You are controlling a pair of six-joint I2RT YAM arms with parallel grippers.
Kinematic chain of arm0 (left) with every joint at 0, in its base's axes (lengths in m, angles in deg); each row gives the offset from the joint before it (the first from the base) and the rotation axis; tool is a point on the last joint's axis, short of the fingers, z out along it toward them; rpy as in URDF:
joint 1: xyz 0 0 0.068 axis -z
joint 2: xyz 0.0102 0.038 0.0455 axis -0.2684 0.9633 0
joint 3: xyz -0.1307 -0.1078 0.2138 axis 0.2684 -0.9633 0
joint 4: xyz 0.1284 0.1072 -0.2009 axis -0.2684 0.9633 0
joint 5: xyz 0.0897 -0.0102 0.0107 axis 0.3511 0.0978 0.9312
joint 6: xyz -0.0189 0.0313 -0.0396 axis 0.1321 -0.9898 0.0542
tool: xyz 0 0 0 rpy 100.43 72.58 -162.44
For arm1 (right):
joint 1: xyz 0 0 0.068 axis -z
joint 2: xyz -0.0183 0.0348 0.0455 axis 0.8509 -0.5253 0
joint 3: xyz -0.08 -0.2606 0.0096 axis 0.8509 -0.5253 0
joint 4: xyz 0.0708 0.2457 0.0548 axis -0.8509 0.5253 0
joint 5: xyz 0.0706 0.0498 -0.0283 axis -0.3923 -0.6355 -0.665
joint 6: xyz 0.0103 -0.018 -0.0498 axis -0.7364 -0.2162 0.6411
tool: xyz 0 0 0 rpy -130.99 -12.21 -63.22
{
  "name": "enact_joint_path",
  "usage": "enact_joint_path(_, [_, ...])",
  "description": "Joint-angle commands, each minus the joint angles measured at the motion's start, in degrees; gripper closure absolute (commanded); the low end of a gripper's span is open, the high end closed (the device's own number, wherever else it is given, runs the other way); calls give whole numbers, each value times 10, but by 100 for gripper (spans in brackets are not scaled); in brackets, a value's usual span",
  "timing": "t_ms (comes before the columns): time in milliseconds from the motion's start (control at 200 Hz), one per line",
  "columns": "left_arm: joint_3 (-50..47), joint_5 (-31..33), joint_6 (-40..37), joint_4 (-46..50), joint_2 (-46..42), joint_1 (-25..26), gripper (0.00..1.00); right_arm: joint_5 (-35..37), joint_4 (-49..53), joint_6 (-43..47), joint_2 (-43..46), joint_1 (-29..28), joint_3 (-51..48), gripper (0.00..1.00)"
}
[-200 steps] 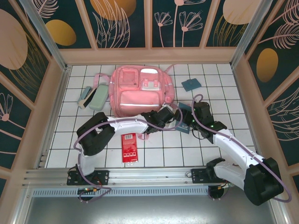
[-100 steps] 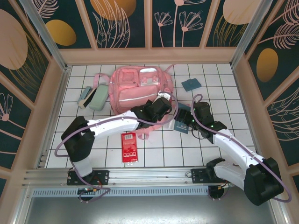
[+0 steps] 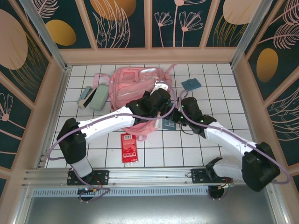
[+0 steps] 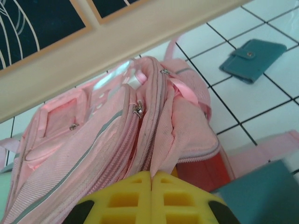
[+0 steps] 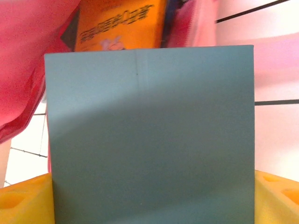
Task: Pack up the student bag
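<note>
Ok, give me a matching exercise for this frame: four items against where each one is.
Things:
1 teal book
2 teal wallet
3 red packet
4 mint pencil case

Places:
A on the tiles left of the student bag
B gripped between yellow jaws
C on the tiles right of the bag
D on the tiles nearest the arm bases

Pairs: 1-B, 2-C, 3-D, 4-A

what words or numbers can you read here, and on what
None clear enough to quote.
orange book: dark print, too blurred.
red packet: white print, too small.
teal book: pale print, too small.
bag: no print seen.
</note>
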Motion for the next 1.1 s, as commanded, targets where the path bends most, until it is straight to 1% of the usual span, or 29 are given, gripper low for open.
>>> enact_joint_path(0, [58,26,6,-40,-14,2,100,-26,-62,-15,-39,-19,45,16])
enact_joint_path(85, [74,15,8,-39,-8,2,100,-43,-87,-22,-79,-23,63,16])
enact_joint_path(310, [83,-13,21,-39,-4,2,100,-34,-113,-34,-182,-24,137,16])
enact_joint_path(425, [76,-21,27,-41,-4,2,100,-18,-100,-23,-227,-19,189,14])
enact_joint_path(520, [72,-25,29,-43,-4,2,100,-24,-92,-21,-274,-12,233,14])
enact_joint_path(711, [64,-28,33,-50,-4,2,100,14,-54,-10,-371,-5,334,13])
enact_joint_path(801, [64,-31,35,-51,-4,2,100,24,-41,-8,-412,0,383,11])
enact_joint_path(851, [63,-32,36,-51,-4,2,100,26,-33,-4,-434,2,412,6])
enact_joint_path(886, [62,-31,36,-51,-4,2,100,28,-24,-3,-446,3,430,1])
enact_joint_path(966, [59,-22,34,-51,-4,2,100,22,-5,1,-461,3,456,1])
enact_joint_path(1091, [56,-6,31,-51,-4,-1,100,28,-19,0,-433,0,420,1])
